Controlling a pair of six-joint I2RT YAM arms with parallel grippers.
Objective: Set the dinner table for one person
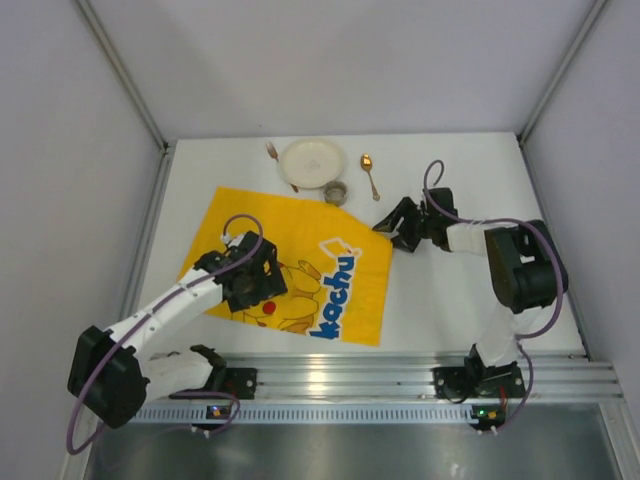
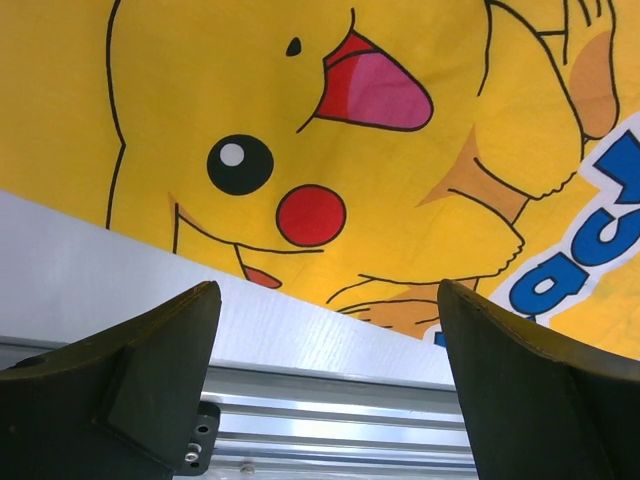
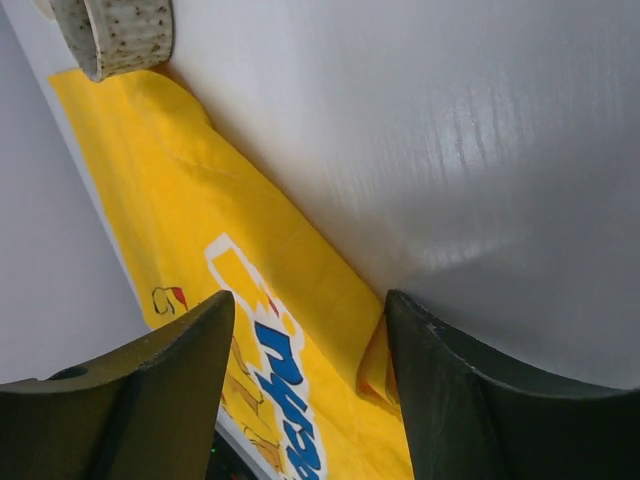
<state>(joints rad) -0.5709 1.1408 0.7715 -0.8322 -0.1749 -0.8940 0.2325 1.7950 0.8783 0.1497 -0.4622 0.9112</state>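
Observation:
The white dinner table (image 1: 450,290) carries a yellow cartoon-printed placemat (image 1: 300,250), skewed, left of centre. At the back stand a white plate (image 1: 312,162), a small speckled cup (image 1: 336,192), a fork (image 1: 276,158) left of the plate and a spoon (image 1: 369,172) right of it. My left gripper (image 1: 262,290) is open over the mat's near part; the wrist view shows the mat (image 2: 330,140) and bare table (image 2: 120,260) between its fingers. My right gripper (image 1: 392,228) is open at the mat's right edge (image 3: 330,320), which is slightly lifted by the right finger (image 3: 470,390). The cup (image 3: 115,35) shows there too.
Aluminium rails (image 1: 400,375) run along the near edge, with the arm bases bolted there. White walls close in the left, right and back sides. The mat's far edge lies close to the cup.

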